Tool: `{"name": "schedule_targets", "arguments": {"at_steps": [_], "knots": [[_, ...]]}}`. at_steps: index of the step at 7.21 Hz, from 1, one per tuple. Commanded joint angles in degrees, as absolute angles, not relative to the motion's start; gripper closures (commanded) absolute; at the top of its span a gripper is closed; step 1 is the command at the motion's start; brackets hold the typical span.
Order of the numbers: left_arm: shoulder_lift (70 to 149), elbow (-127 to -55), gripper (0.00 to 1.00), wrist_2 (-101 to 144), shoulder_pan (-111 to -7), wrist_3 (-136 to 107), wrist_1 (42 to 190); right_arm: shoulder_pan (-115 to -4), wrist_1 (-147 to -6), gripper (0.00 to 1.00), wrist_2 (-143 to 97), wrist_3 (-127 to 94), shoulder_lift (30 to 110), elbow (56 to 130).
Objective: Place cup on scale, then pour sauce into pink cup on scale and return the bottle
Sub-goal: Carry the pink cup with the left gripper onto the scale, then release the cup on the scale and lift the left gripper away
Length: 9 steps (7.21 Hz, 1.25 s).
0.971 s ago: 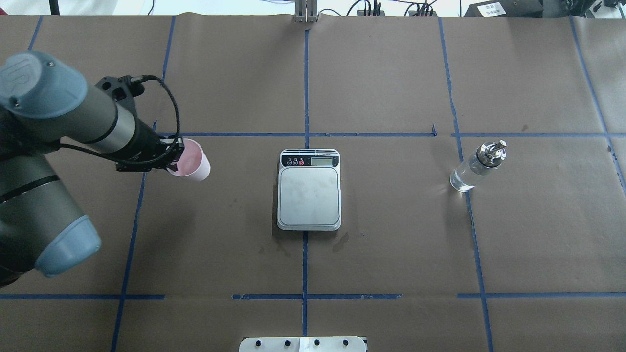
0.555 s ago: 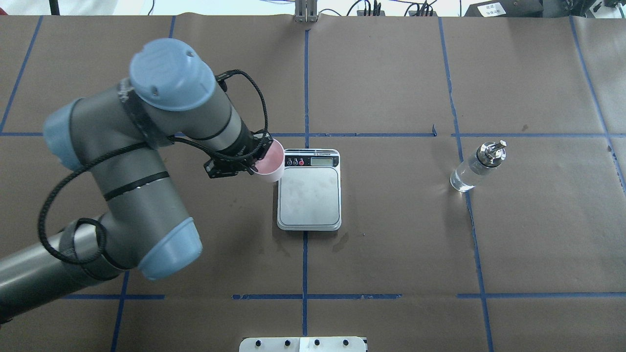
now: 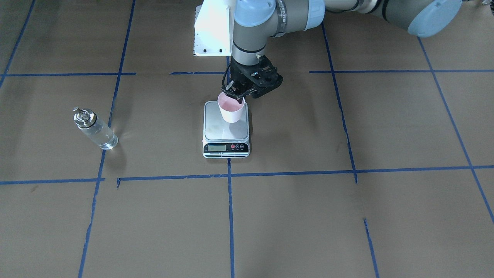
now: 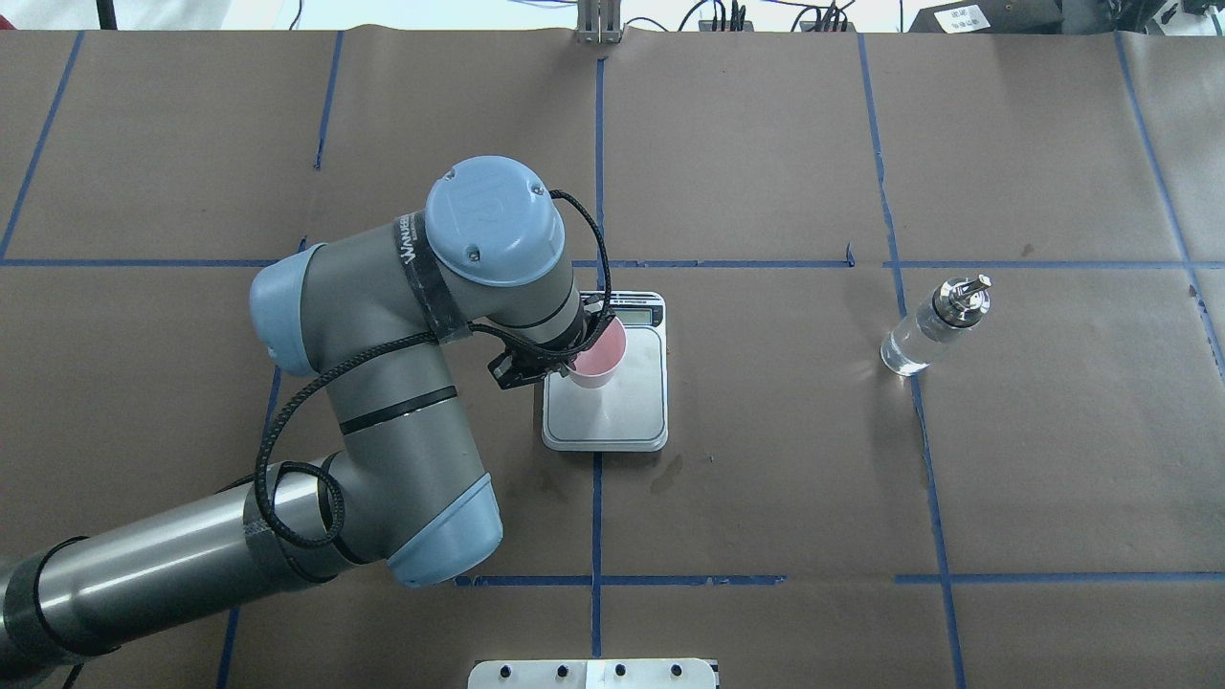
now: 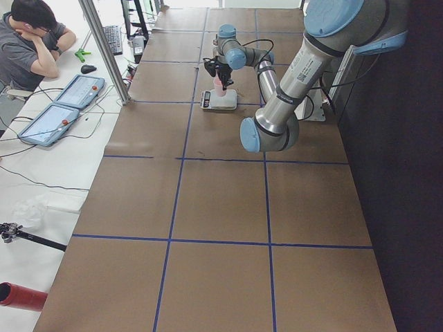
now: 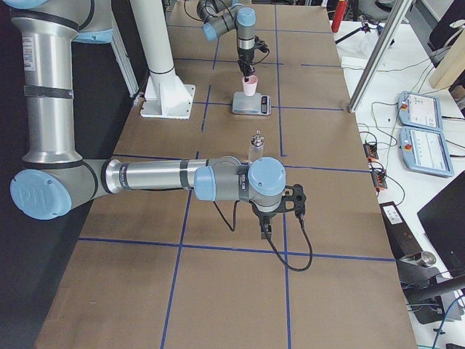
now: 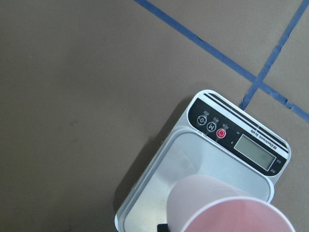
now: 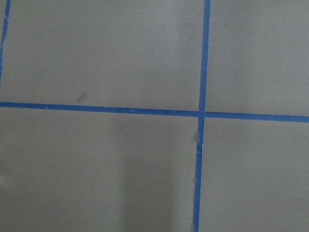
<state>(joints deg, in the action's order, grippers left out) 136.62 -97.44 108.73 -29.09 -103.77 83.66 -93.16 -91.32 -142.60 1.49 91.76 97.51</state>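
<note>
My left gripper is shut on the rim of the pink cup and holds it upright over the scale's steel platform. In the front view the gripper pinches the cup on its far rim, above the scale. I cannot tell whether the cup's base touches the platform. The left wrist view shows the cup over the scale. The clear bottle with a silver cap stands alone to the right, and also shows in the front view. My right gripper shows only in the right side view, away from the bottle; it is empty, but I cannot tell whether it is open or closed.
Brown paper with blue tape lines covers the table. A white mounting plate sits at the robot's edge. An operator sits beyond the table's far side with tablets. My left arm's elbow hangs over the near left.
My left arm has swung right with the cup in its gripper, from the table's left side to over the scale's platform. The bottle and scale have not moved.
</note>
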Motion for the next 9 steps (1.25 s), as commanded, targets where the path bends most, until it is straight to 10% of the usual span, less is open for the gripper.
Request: {"name": "schedule_targets", "arguments": {"at_steps": [1,5,6,7,9], "knots": [[136.93,-96.07,1.00,108.63,-27.78,-103.80,85.25,-93.16,-91.32,0.00,-142.56,1.49,91.76,97.56],[136.50,-94.66,0.97,108.63,-27.77,-103.45,86.84,-93.16,-91.32,0.00,-142.56,1.49,91.67,97.47],[136.15,-94.75,0.29,108.63,-27.77,-103.01,86.92,-93.16,-91.32,0.00,-142.65,1.49,91.67,97.56],[136.14,-95.53,0.00,107.85,-27.77,-102.92,87.79,-93.16,-91.32,0.00,-142.65,1.49,91.50,97.56],[135.97,-98.06,0.00,106.96,-27.86,-102.75,87.63,-93.16,-91.84,0.00,-142.65,1.41,90.88,97.65]]}}
